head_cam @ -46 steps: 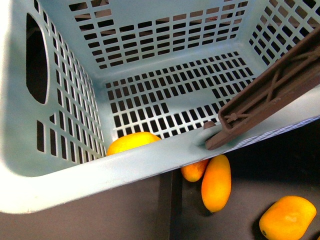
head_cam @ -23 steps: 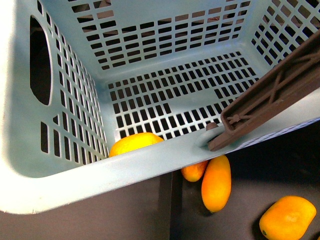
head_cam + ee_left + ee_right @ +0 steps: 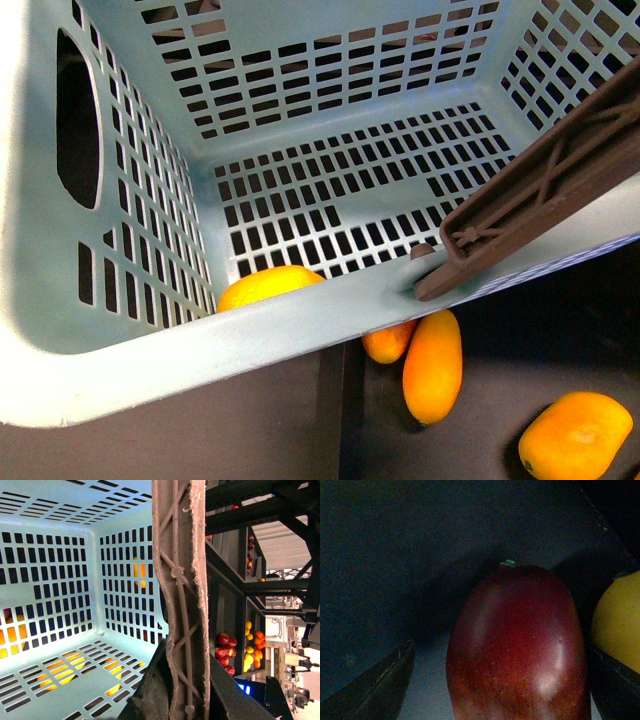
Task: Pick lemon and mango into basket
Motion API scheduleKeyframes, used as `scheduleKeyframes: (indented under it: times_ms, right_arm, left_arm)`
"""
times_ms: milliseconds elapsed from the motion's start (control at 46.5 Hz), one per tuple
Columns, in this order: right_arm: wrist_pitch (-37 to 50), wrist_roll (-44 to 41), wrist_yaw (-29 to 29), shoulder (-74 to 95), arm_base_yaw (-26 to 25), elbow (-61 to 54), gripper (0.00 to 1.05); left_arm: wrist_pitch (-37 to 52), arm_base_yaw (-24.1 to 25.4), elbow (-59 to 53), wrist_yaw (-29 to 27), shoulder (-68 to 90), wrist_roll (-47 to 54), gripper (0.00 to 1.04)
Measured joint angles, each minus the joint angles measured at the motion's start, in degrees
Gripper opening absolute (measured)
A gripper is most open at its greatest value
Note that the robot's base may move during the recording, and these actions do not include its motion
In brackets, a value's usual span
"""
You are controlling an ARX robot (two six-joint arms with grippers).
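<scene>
The light turquoise basket fills the front view, tilted, with its slotted bottom facing me. Its brown handle crosses the right side. In the left wrist view my left gripper is shut on the basket handle. A yellow-orange fruit shows just over the near rim and looks to lie inside. My right gripper is open around a dark red mango; its fingers stand on either side. A yellow fruit, perhaps the lemon, lies beside it.
Under the basket, orange-yellow fruits lie on a dark surface. The left wrist view shows a dark shelf frame beside the basket, with bins of red fruit and yellow and orange fruit.
The basket has swayed slightly in the front view, its handle shifting by a few pixels. The fruits below have not moved.
</scene>
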Motion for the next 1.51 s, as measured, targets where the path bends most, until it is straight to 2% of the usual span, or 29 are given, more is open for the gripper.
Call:
scheduleKeyframes:
  times_ms: [237, 366, 409, 538, 688, 817, 990, 1076, 1183, 1334, 1398, 1484, 1506]
  right_arm:
    - [0.04, 1.14, 0.35, 0.31, 0.83, -0.02, 0.95]
    - [0.04, 1.20, 0.44, 0.31, 0.94, -0.20, 0.79]
    - [0.24, 1.22, 0.42, 0.28, 0.94, -0.66, 0.71]
    - [2.49, 1.22, -0.22, -1.57, 0.63, -4.00, 0.66]
    - [5.73, 0.50, -4.96, -10.03, -0.83, -11.65, 0.66]
    - [5.44, -0.17, -10.21, -24.59, -3.10, -20.22, 0.65]
    - [-4.13, -1.77, -18.18, -50.29, -4.04, -30.99, 0.65]
    - [-8.76, -1.22, -21.07, -61.96, -3.58, -32.59, 0.65]
    - [-14.19, 2.34, -21.49, -78.64, 0.11, -31.74, 0.65]
    - [-15.85, 5.38, -16.50, -86.77, 7.72, -28.52, 0.65]
    - [-15.80, 5.70, -13.53, -87.67, 11.89, -26.97, 0.65]
    - [-14.36, 6.75, -7.02, -86.71, 22.01, -24.22, 0.65]
    - [-14.14, 6.78, -6.51, -86.47, 22.99, -23.98, 0.65]
  left_arm:
    - [0.00, 0.00, 0.00, 0.00, 0.00, -0.02, 0.07]
    - [0.00, 0.02, 0.00, -0.04, 0.00, 0.04, 0.07]
    - [0.00, 0.00, 0.00, -0.04, 0.00, 0.04, 0.07]
    - [0.00, 0.00, 0.00, 0.00, 0.00, 0.00, 0.07]
    - [0.00, 0.00, 0.00, 0.00, 0.00, 0.00, 0.07]
    - [0.00, 0.00, 0.00, 0.00, 0.00, 0.00, 0.07]
    - [0.00, 0.00, 0.00, -0.02, 0.00, 0.02, 0.07]
    - [0.00, 0.00, 0.00, 0.02, 0.00, 0.00, 0.07]
    - [0.00, 0.00, 0.00, -0.04, 0.00, 0.02, 0.07]
    - [0.00, 0.00, 0.00, 0.00, 0.00, 0.00, 0.07]
    - [0.00, 0.00, 0.00, -0.02, 0.00, 0.00, 0.07]
    - [0.00, 0.02, 0.00, -0.09, 0.00, 0.02, 0.07]
    - [0.00, 0.02, 0.00, -0.09, 0.00, 0.04, 0.07]
